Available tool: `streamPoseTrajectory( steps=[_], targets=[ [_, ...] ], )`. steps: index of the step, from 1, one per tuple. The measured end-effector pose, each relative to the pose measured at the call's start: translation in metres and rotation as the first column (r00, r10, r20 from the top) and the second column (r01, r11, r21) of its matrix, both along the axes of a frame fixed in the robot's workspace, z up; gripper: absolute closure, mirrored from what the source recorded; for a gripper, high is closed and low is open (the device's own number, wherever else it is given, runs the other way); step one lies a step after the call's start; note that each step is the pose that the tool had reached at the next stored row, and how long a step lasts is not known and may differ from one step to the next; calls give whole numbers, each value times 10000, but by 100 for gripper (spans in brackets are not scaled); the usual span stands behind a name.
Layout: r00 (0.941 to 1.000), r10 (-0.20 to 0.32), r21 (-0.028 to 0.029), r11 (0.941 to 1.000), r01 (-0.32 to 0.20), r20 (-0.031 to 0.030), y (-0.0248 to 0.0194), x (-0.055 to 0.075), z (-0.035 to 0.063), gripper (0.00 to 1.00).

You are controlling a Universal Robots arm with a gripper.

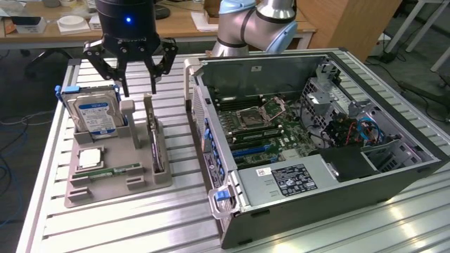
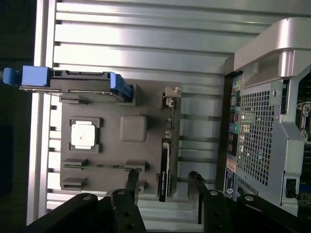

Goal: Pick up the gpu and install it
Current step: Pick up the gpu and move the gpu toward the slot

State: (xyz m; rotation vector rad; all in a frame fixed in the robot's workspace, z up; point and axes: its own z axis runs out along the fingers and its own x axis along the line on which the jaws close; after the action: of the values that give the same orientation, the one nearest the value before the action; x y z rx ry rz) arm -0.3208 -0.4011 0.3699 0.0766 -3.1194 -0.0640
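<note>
Nearest, a black-and-white sticker [image 1: 288,179] is noted on the computer case [image 1: 295,221]; its print cannot be read. On the grey holder [image 1: 105,192], the gpu [image 1: 155,142] is found standing on edge in its slot. The hard drive [image 1: 95,113] stands at its nine o'clock in the exterior view, its blue-and-white label illegible. The gripper [image 1: 139,92] is held above, at the gpu's twelve o'clock, jaws spread wide, nothing gripped. In the wrist view the card's edge is seen in line between the fingers [image 2: 131,182], clear of both.
</note>
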Motion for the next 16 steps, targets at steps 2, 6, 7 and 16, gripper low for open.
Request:
streamPoseTrajectory(
  steps=[2,6,7,16],
  targets=[
    [10000,16,-2,10000,-16,0,-2,-1,-51,47],
    [9997,253,-13,9997,-253,-7,-5,0,-120,47],
    [9996,272,-13,9996,-272,-7,-5,0,-138,47],
    [9994,342,-13,9994,-342,-7,-21,1,-302,47]
  ],
)
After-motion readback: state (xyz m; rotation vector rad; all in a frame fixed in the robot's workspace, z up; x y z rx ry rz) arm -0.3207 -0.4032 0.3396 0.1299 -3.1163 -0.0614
